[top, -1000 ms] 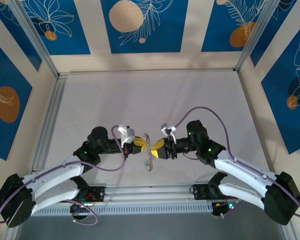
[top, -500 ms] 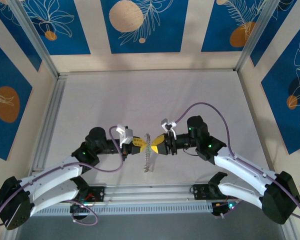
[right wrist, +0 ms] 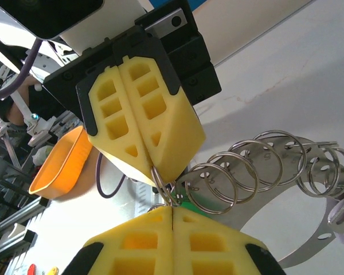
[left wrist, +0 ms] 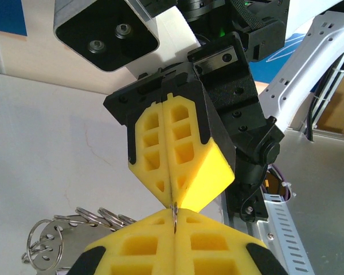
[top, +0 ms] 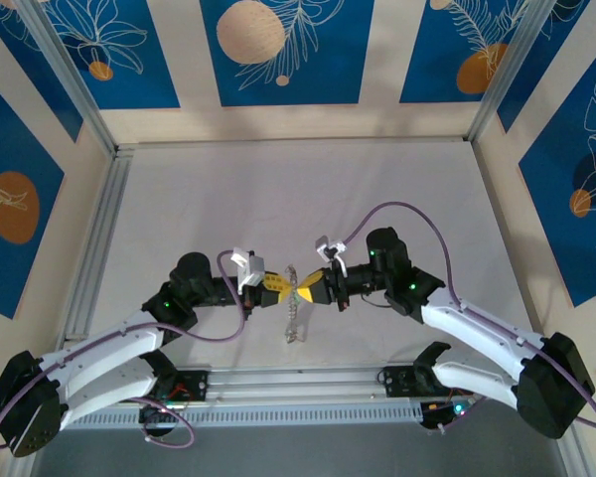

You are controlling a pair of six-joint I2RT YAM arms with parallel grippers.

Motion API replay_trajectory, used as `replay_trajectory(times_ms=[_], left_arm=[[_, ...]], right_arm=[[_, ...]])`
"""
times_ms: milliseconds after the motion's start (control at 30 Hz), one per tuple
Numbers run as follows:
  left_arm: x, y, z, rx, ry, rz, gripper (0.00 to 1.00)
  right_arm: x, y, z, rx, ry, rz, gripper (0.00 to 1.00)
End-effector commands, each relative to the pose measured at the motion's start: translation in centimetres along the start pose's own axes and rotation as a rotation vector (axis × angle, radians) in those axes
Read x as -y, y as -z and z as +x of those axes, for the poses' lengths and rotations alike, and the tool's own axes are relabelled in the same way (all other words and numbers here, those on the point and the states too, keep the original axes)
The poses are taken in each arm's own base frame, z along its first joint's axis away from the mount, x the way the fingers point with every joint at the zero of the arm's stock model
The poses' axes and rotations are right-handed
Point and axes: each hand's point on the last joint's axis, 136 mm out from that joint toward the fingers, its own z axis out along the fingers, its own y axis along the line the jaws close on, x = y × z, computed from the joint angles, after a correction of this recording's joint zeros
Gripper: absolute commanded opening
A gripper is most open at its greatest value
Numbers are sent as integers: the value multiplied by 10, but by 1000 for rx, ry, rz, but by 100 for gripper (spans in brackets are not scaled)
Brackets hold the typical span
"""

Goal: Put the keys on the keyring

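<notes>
Top ext: keyring (top: 292,310) long axis near-far, prob.

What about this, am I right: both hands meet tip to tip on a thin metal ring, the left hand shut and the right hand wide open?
Not quite: the right hand is shut too. The left wrist view shows its yellow fingers pressed flat together. The rest stands: it meets the left hand tip to tip on a thin metal ring, and the left hand is shut.

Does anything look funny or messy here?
Nothing is spilled or broken. The funny bit: left gripper and right gripper, both shut, pinch one small metal ring nose to nose, with a bunch of rings trailing off it.
</notes>
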Motion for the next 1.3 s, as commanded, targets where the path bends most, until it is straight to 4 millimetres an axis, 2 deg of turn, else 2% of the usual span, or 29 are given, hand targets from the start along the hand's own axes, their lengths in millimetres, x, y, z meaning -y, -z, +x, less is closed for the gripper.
replay_trajectory(times_ms=[0,400,633,833,1033,1167,1267], left_arm=[[8,5,-22,64,-48,29,0],[7,9,-27,90,-69,7,0],[9,9,-28,91,-64,14,0],[9,9,-28,91,-66,10,0],[9,12,-29,92,-71,2,0],[10,10,-31,94,-67,15,0],[12,9,-35,101,-61,33,0]], right_arm=[[-3,-2,-4,-7,15,-13,0],[-4,-14,13,-103,-48,-118,0],[7,-14,-4,-58,-31,-56,2],[12,-13,-15,-47,-33,-12,19],[8,14,-15,14,38,142,37],[-3,33,-21,52,117,225,39],[-17,33,-30,82,174,183,40]])
